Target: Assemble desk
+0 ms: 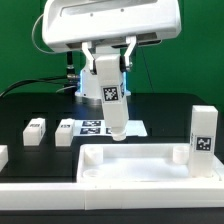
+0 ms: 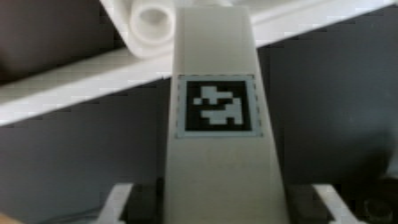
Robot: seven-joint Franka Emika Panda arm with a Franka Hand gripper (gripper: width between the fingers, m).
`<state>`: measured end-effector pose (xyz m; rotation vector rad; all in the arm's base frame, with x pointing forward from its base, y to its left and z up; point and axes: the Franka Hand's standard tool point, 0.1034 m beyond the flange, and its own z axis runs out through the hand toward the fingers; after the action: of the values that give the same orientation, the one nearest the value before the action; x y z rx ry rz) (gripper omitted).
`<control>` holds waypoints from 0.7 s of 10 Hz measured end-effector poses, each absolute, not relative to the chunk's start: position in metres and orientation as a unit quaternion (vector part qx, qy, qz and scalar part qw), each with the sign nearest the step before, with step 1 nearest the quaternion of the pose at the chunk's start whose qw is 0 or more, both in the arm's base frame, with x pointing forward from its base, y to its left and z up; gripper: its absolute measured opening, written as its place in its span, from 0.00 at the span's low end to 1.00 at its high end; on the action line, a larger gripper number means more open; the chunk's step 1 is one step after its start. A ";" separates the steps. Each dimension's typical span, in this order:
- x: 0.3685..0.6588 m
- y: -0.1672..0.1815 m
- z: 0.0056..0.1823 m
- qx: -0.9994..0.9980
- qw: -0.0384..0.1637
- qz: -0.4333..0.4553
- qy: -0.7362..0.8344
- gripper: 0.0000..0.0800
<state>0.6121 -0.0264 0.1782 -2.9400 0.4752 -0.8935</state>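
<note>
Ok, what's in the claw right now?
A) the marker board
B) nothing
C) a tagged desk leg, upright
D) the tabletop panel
C: the claw is shut on a tagged desk leg held upright, while the tabletop panel lies flat, free of it.

A robotics lab bench rather than a home or shop — a matte black counter (image 1: 30, 105) with a plain green curtain (image 1: 20, 40) hung behind the claw (image 1: 109, 88), which belongs to a white robot arm (image 1: 110, 25). Printed black-and-white tags (image 2: 217, 105) mark the parts: the leg (image 1: 114, 120) clamped in the claw, the loose legs (image 1: 36, 130) lying to its side, the marker board (image 1: 90, 127) flat on the counter below it.
</note>
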 end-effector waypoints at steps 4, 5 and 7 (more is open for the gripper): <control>0.612 -0.064 0.161 -0.943 -0.018 -0.304 0.132 0.36; 0.619 -0.063 0.161 -0.946 -0.014 -0.297 0.132 0.36; 0.621 -0.059 0.156 -0.947 -0.012 -0.292 0.135 0.36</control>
<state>0.6210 -0.0587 0.1555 -2.9969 0.4258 -0.9235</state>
